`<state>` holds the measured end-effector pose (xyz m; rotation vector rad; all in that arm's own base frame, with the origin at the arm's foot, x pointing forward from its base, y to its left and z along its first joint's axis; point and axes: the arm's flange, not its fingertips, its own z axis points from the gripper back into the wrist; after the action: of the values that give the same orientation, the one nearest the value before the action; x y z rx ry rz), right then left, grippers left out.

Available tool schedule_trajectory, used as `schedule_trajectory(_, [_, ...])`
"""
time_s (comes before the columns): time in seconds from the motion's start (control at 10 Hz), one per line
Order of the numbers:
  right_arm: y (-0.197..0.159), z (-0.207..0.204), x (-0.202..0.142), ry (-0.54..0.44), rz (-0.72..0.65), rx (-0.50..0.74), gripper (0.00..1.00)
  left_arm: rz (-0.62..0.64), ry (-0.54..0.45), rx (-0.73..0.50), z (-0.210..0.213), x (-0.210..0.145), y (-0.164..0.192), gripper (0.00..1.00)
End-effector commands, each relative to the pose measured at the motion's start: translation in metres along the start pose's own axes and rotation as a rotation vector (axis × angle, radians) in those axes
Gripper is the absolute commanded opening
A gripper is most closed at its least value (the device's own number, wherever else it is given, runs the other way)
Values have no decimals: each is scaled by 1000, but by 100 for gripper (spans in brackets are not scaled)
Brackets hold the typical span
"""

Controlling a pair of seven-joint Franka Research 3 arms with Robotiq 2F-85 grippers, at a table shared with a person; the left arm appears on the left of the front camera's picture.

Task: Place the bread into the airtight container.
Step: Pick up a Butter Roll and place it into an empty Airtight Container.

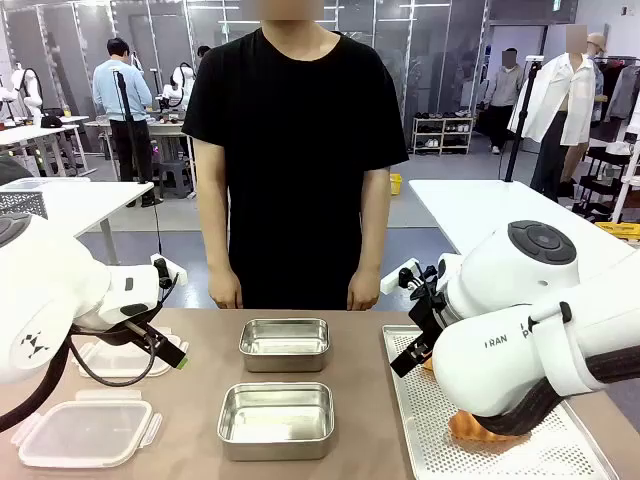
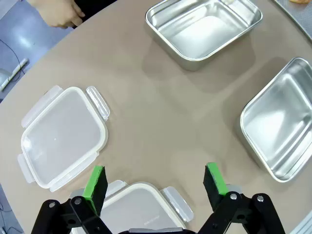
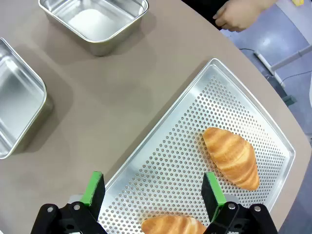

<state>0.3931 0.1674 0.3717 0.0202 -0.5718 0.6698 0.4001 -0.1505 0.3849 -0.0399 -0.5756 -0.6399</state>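
While the left gripper (image 2: 155, 170) hung spread above a lid (image 2: 139, 204), the right gripper (image 3: 152, 176), also spread and empty, had a croissant (image 3: 231, 156) at its three o'clock.

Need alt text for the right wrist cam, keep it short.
The open right gripper hangs over a perforated tray, with a croissant by its picture-right finger and a second croissant cut off at the bottom edge. A steel container sits at the top and a second container at the left edge, both on the table. A person's hand shows top right.
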Motion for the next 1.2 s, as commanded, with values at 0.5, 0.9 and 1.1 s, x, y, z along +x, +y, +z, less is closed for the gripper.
schedule_trajectory(0.5, [0, 0, 0, 0, 0, 0, 100, 2, -4, 3, 0, 0, 1, 100])
schedule_trajectory(0.9, [0, 0, 0, 0, 0, 0, 100, 0, 0, 0, 0, 0, 0, 100])
schedule_trajectory(1.1, [-20, 34, 10, -19, -16, 10, 100, -40, -14, -58, 32, 10, -6, 100])
